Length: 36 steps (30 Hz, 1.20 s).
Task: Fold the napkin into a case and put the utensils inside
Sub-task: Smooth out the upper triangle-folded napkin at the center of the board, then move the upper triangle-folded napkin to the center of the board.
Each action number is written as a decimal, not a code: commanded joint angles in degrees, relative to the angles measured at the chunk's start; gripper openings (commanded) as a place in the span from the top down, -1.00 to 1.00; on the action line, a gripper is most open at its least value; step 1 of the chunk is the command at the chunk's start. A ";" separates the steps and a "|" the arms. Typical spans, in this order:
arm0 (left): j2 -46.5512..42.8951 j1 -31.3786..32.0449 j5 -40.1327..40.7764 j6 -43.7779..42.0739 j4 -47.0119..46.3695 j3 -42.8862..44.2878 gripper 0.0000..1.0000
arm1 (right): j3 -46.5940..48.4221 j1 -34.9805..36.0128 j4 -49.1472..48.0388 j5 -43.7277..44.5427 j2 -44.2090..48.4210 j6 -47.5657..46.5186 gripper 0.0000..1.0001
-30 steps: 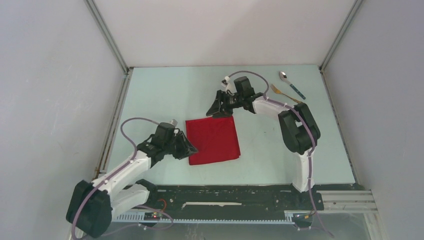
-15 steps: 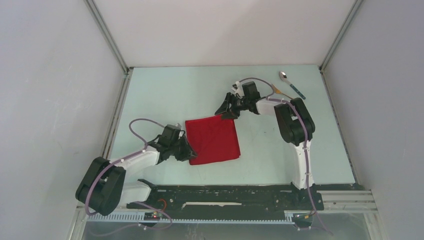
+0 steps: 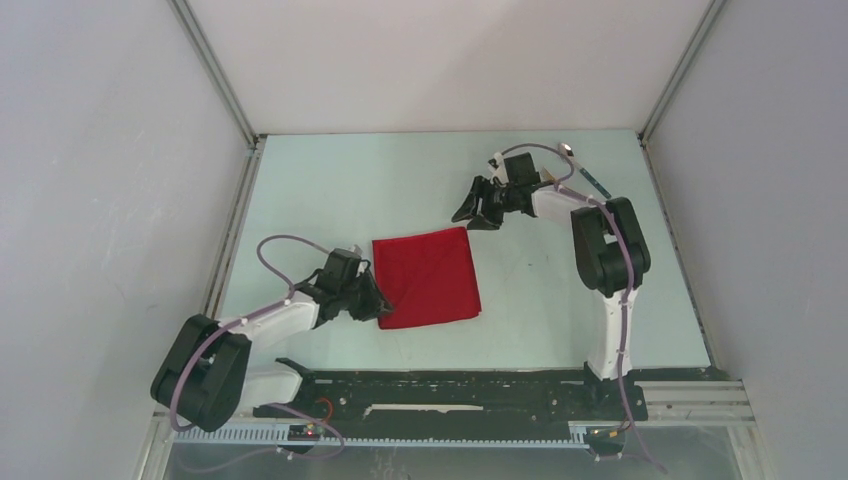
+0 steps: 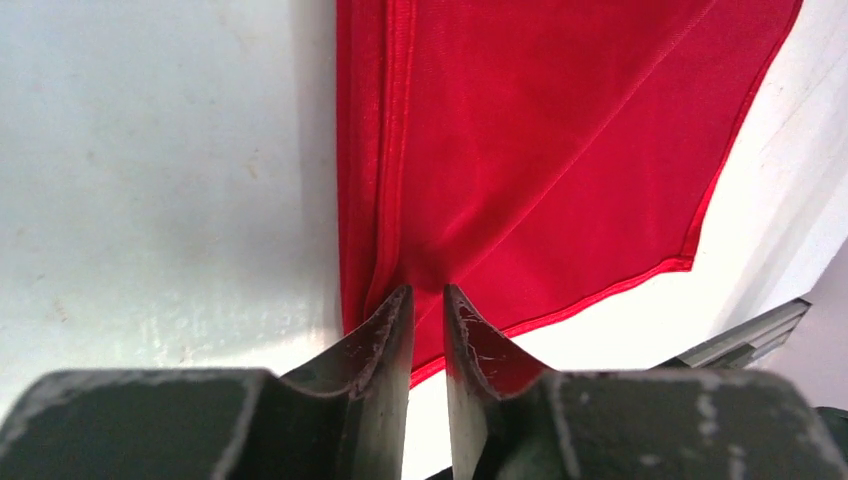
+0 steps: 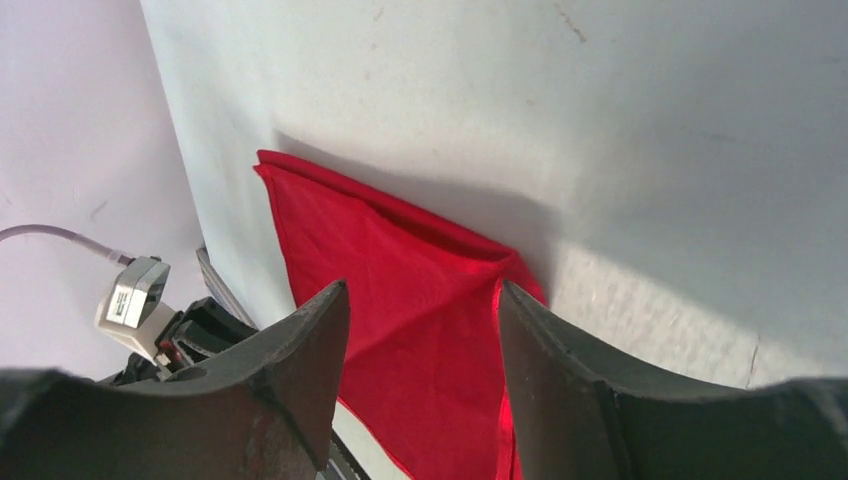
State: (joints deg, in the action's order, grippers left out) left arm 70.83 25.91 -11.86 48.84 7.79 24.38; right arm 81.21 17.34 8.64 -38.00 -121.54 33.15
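Since a second ago my left gripper [image 3: 374, 300] has come down onto the lower-left corner of the napkin [image 3: 428, 275], which lies flat at mid-frame. It is nearly closed, but opening, with the layered edge loose between its fingers, probably to lift a fold. My right gripper [image 3: 476, 209], wide open and empty, has backed off toward the upper right.
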 commanded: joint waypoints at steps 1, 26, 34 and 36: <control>-3.73 0.19 3.29 -2.96 7.25 2.49 0.44 | 2.32 0.50 7.32 3.44 8.60 -6.55 -0.30; -13.53 -3.68 2.08 -1.78 6.61 -4.90 0.06 | -44.34 13.17 4.45 9.99 45.72 1.77 -0.43; -7.86 -1.58 -0.08 0.80 -1.12 -6.62 0.38 | -44.47 12.39 3.81 9.98 46.34 1.42 -0.42; -6.44 -0.24 -0.41 1.83 -2.56 -6.59 0.44 | -44.47 12.37 3.43 10.01 45.86 1.25 -0.41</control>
State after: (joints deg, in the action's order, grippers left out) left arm 62.00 23.59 -11.86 48.90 9.28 19.03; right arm 36.40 29.98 14.26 -27.55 -76.38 33.91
